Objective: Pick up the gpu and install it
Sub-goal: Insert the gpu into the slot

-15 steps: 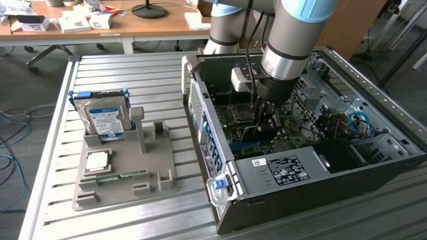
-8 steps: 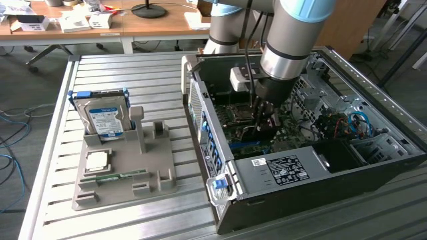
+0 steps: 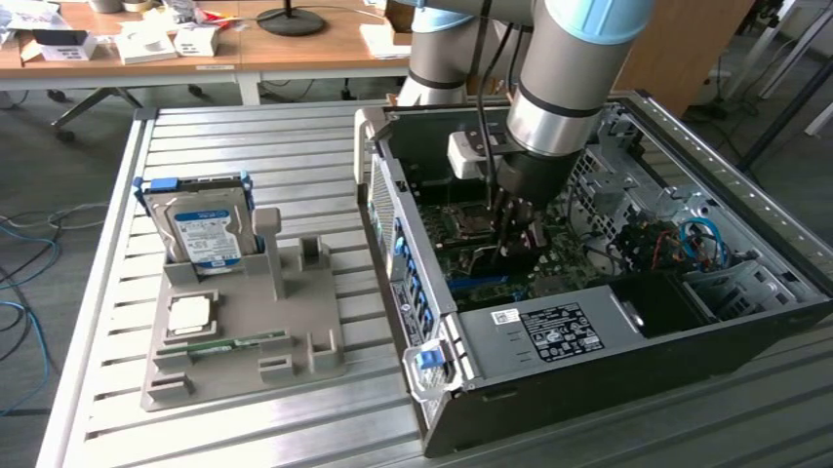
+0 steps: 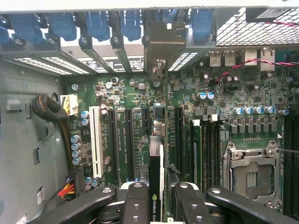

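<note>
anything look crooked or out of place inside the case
Nothing stands out. The gpu, clamped edge-on in the gripper, runs parallel to the motherboard slots, with its bracket lined up at the rear.

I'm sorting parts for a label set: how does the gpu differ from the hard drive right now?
The gpu is a thin dark card; the hard drive is a boxy silver unit with a blue-white label. The gpu is gripped between the jaws of the gripper inside the computer case, over the motherboard; the hard drive stands in the grey holder on the table, outside the case. Both stand on edge, not flat.
</note>
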Available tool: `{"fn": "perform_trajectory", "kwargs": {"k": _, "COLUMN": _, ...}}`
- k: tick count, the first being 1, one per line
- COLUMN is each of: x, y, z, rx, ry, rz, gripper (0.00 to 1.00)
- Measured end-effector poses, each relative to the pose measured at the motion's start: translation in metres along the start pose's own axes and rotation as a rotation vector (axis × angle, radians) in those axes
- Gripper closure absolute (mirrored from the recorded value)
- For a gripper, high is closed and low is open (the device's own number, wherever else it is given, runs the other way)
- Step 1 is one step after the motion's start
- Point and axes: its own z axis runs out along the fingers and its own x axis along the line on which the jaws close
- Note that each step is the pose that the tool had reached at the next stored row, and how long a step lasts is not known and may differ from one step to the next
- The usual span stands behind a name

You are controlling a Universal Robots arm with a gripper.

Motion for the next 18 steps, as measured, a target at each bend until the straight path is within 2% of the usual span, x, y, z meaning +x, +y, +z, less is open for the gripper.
{"fn": "perform_trajectory", "kwargs": {"k": 3, "x": 0.0, "y": 0.0, "z": 0.0, "rx": 0.0, "ry": 0.0, "rz": 0.0, "gripper": 0.74}}
{"fn": "perform_trajectory", "kwargs": {"k": 6, "x": 0.0, "y": -0.0007, "z": 0.0, "rx": -0.0051, "ry": 0.0004, "rz": 0.0, "gripper": 0.74}}
{"fn": "perform_trajectory", "kwargs": {"k": 8, "x": -0.0001, "y": -0.001, "z": 0.0, "rx": -0.0058, "ry": 0.0003, "rz": 0.0, "gripper": 0.74}}
{"fn": "perform_trajectory", "kwargs": {"k": 18, "x": -0.0001, "y": -0.0008, "z": 0.0001, "rx": -0.0062, "ry": 0.0003, "rz": 0.0, "gripper": 0.74}}
